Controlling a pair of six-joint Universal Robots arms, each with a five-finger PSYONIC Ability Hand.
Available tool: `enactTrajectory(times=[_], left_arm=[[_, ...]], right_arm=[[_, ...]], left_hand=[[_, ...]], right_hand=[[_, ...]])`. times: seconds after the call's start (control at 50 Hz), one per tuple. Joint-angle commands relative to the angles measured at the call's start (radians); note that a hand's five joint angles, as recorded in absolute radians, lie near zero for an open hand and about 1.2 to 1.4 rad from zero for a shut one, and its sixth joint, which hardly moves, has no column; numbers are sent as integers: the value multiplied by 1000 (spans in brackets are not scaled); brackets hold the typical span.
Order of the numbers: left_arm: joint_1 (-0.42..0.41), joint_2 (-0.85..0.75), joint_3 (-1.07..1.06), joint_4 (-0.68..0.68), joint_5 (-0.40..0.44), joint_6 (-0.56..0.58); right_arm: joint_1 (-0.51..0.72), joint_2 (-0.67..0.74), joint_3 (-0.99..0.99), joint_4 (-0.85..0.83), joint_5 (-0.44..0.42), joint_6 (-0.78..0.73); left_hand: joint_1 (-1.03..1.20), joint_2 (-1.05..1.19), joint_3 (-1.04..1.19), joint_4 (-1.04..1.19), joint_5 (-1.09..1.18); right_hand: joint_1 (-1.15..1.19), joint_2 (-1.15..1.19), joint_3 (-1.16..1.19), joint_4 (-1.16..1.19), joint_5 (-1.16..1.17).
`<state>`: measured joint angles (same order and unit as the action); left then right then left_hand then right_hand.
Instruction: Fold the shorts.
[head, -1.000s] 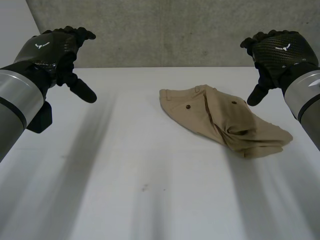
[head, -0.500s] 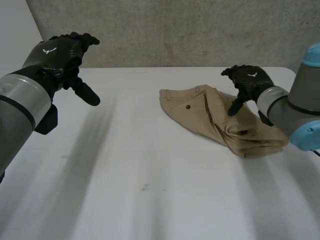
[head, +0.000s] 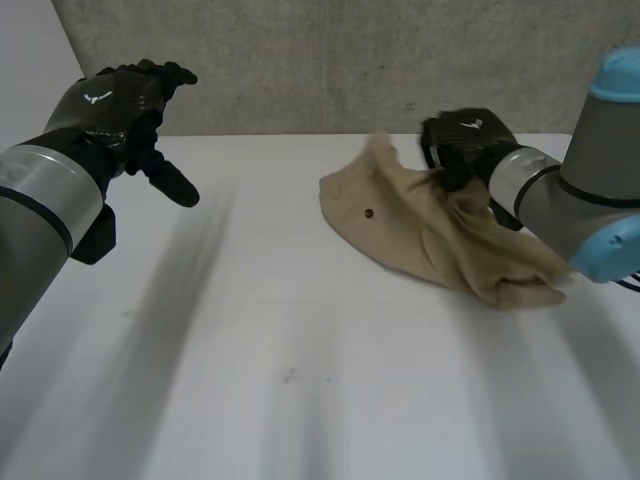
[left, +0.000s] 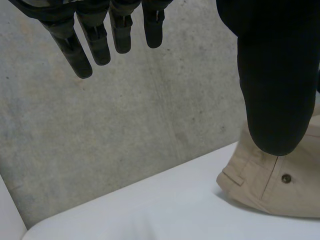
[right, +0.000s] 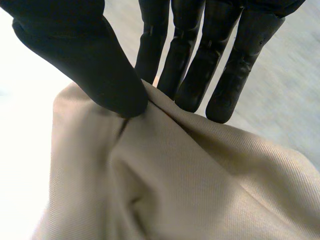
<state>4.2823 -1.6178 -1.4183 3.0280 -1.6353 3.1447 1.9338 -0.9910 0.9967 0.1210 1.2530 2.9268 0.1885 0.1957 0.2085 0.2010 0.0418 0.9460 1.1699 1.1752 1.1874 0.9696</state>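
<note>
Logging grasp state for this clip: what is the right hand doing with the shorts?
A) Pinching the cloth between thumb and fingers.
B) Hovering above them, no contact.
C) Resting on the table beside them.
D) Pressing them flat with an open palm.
A: in the right wrist view the right hand has its thumb and fingers closed on a ridge of the shorts, which stands up off the table in the head view.

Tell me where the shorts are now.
In the head view, the shorts lie on the table right of centre, near its far edge, one part raised and pinched by the right robot hand; the left robot hand hovers apart.
</note>
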Motion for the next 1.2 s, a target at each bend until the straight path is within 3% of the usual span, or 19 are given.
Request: enactTrajectory(times=[0.02, 0.12, 0.24, 0.28, 0.3, 0.42, 0.52, 0.56, 0.6, 0.72, 0.82, 0.84, 0.96, 0.98, 1.08, 1.1, 1.12, 1.18, 1.2], left_arm=[[8, 27, 7, 2, 0, 0], [13, 38, 12, 25, -3, -5], [16, 84, 4, 60, -8, -6], [16, 88, 4, 63, -8, -6], [16, 93, 4, 63, -8, -5], [16, 99, 1, 63, -6, -6], [16, 98, -8, 65, -1, -2], [16, 85, -19, 66, 2, 2], [14, 76, -27, 68, 2, 2], [-9, -98, -44, 66, 9, 24], [-48, -197, -19, 78, 34, 83], [-64, -290, 19, 106, 73, 171], [-76, -416, 87, 132, 130, 267], [-78, -506, 145, 150, 185, 290], [-79, -603, 213, 158, 236, 296], [-79, -619, 223, 158, 239, 296], [-79, -664, 252, 158, 239, 296], [-79, -694, 269, 157, 235, 295], [-79, -702, 269, 157, 235, 295]], right_arm=[[148, -230, 207, -47, -67, -3], [197, -270, 204, -93, -40, 24], [215, -344, 143, -267, 167, 132], [212, -345, 138, -279, 197, 133], [211, -336, 129, -282, 271, 129], [208, -285, 131, -281, 355, 81], [209, -250, 146, -172, 353, -17], [209, -219, 145, -112, 355, -29], [208, -183, 151, -42, 349, -35], [177, -117, 164, 35, 315, -21], [163, -87, 171, 36, 192, 34], [157, -81, 171, 35, 166, 43], [136, -86, 220, 37, 175, 46], [117, -92, 252, 31, 183, 45], [71, -110, 313, 20, 183, 41], [53, -126, 341, 8, 183, 41], [36, -142, 364, -4, 181, 41], [10, -164, 394, -23, 178, 38], [-7, -176, 408, -36, 177, 38]], left_hand=[[-13, -20, -33, -26, -41], [-13, -20, -33, -26, -41], [-13, -20, -33, -26, -41], [-13, -20, -33, -26, -41], [-13, -20, -33, -26, -41], [-13, -20, -33, -26, -41], [-13, -20, -33, -26, -41], [-13, -20, -33, -26, -41], [-4, -12, -24, -17, -32], [28, 21, 8, 15, 0], [25, 18, 5, 12, -3], [25, 18, 5, 12, -3], [22, 15, 2, 10, -6], [28, 21, 8, 15, 0], [98, 91, 78, 86, 71], [151, 143, 131, 138, 123], [401, 394, 381, 389, 373], [752, 745, 732, 739, 724], [1067, 1060, 1047, 1054, 1039]], right_hand=[[450, 226, 221, 209, 252], [450, 226, 221, 209, 252], [450, 226, 221, 209, 252], [450, 226, 221, 209, 252], [450, 226, 221, 209, 252], [450, 226, 221, 209, 252], [367, 143, 138, 126, 169], [-233, -457, -462, -474, -431], [-674, -898, -903, -916, -872], [-679, -903, -908, -920, -877], [-679, -903, -908, -920, -877], [-682, -906, -911, -923, -880], [-682, -906, -911, -923, -880], [-682, -906, -911, -923, -880], [-682, -906, -911, -923, -880], [-685, -909, -914, -926, -883], [-685, -909, -914, -926, -883], [-685, -909, -914, -926, -883], [-685, -909, -914, -926, -883]])
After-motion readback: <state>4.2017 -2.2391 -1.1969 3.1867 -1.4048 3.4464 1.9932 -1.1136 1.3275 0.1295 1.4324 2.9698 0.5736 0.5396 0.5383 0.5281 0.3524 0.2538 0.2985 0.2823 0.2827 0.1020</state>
